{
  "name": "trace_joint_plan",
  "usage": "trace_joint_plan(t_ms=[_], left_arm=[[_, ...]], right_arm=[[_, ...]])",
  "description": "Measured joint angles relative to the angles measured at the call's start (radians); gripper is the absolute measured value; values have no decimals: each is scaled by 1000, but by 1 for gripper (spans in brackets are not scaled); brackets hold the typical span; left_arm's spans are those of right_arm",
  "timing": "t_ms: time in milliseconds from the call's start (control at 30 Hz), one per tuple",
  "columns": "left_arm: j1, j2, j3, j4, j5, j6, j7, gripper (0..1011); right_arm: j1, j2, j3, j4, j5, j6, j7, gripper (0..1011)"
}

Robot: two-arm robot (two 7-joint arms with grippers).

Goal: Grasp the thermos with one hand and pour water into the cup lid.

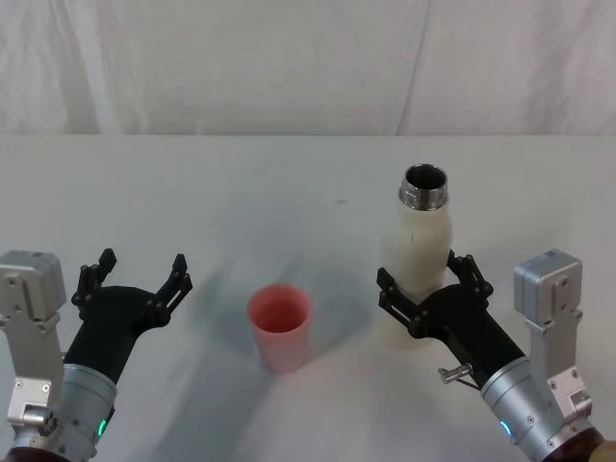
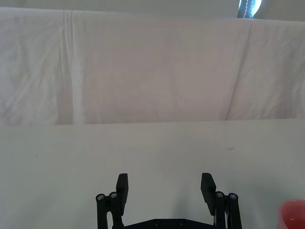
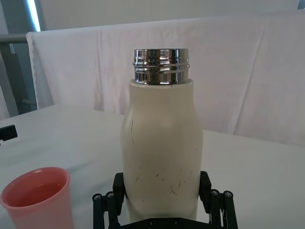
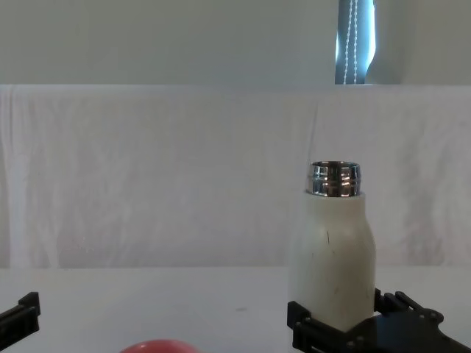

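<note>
Far left at about eight o'clock on the white cloth-covered table (image 1: 289,183), the left black blocky-fingered gripper on its silver-grey wrist (image 1: 135,274) hovers with its claw spread wide and nothing between the fingers; the left wrist view shows the two black fingertips (image 2: 122,187) apart over bare cloth, with only a sliver of red at the edge. To its right, near six o'clock of the tabletop, stands the small round red-pink plastic cup lid (image 1: 280,326), upright, apart from both grippers, with open cloth all around it and nothing blocking the way between it and the bottle. In the right wrist view it is hard to judge whether the cup lid (image 3: 38,198) holds any liquid inside. Farther right, at roughly three o'clock from the cup lid, the tall cream-white matte thermos with rounded shoulders, dark scuff marks and a shiny chrome threaded neck (image 1: 418,241) stands upright on the table, its mouth uncapped and dark inside; its contents cannot be seen. The right black gripper (image 1: 430,289) sits around the thermos's lower body, one finger on each side and close against the wall; whether they press it cannot be told. A creased white backdrop cloth (image 4: 147,169) hangs behind the table.
</note>
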Motion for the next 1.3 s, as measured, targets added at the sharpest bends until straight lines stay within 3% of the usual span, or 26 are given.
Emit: trace_joint_plan(t_ms=[567, 1167, 1300], left_arm=[[0, 0, 0, 0, 0, 0, 0, 1001], [0, 0, 0, 0, 0, 0, 0, 1001], [0, 0, 0, 0, 0, 0, 0, 1001]], right_arm=[[10, 17, -15, -11, -24, -19, 8, 951], [38, 51, -27, -56, -110, 2, -3, 951], [44, 65, -35, -67, -151, 9, -7, 951]])
